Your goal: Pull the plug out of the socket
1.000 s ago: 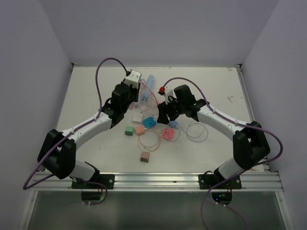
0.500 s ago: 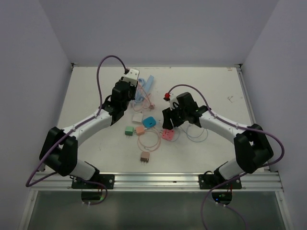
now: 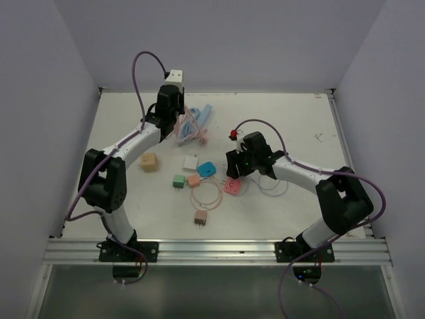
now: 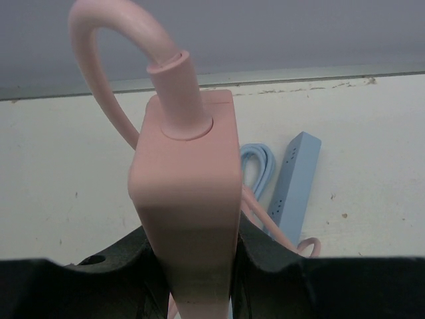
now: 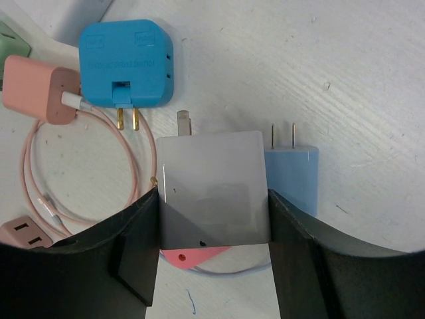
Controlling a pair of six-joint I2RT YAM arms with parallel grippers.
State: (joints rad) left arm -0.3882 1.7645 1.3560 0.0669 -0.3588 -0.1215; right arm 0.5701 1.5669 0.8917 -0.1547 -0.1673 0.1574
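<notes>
- Left jaws are clamped tight on a pink power strip (image 4: 186,193), gripping it low on both long sides. It stands end-up, with its pink cord (image 4: 93,40) arching out of the top end.
- Just past that strip, a blue power strip (image 4: 295,176) lies on the worktop (image 4: 66,186), and a coil of pale blue cord (image 4: 257,163) sits beside it.
- From the top camera, the left arm reaches to the far edge, well apart from the right arm.
- Right jaws are squeezed onto a white plug block (image 5: 212,186), one pad on each flank. A metal prong (image 5: 184,121) pokes out of its far edge. So the plug is here in the right jaws, nowhere near the pink strip.
- A pink piece (image 5: 196,254) peeks out under the white block.
- Touching its right side is a pale blue plug (image 5: 292,179), two prongs pointing away.
- Just ahead is a bright blue adapter (image 5: 126,63), its brass prongs aimed at the white block.
- Further left, a salmon charger (image 5: 36,90) trails a looped pink cable (image 5: 33,179). A brown adapter (image 5: 20,229) sits at the frame edge.
- Out on the worktop are a green plug (image 3: 178,180) and a tan cube (image 3: 149,162).
</notes>
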